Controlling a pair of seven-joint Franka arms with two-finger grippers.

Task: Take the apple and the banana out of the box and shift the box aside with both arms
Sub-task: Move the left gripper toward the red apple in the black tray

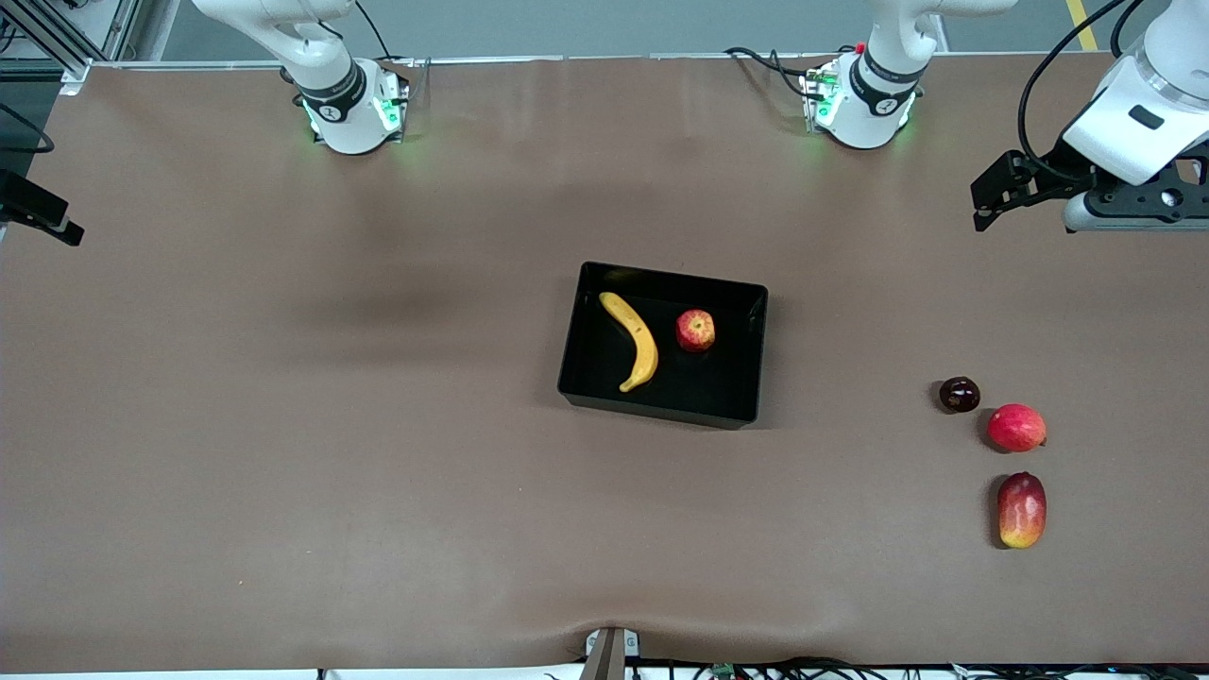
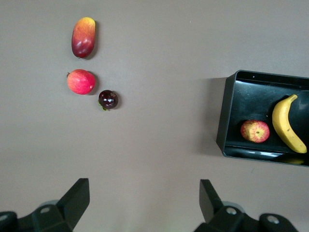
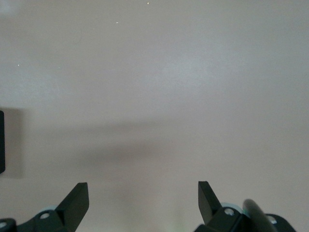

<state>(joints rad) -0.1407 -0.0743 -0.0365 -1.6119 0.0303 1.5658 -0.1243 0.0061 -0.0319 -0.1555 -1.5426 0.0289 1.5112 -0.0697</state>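
Nothing is lifted yet: apple (image 1: 695, 331) and banana (image 1: 633, 340) lie in the box (image 1: 661, 406). Left gripper (image 2: 144, 200) and right gripper (image 3: 143, 200) hover above bare bench (image 1: 283, 425), fingers apart; next, one must descend onto a fruit.

Robotics laboratory: two arm bases (image 1: 354, 109) bolted to a brown-covered table (image 1: 283, 472), cables (image 1: 756, 669) along its edge.

Left claw (image 2: 142, 203), right claw (image 3: 143, 203) spread wide, aloft.

The brown table (image 1: 283, 472) carries the box (image 1: 661, 401), a mango (image 1: 1022, 510), two round fruits.
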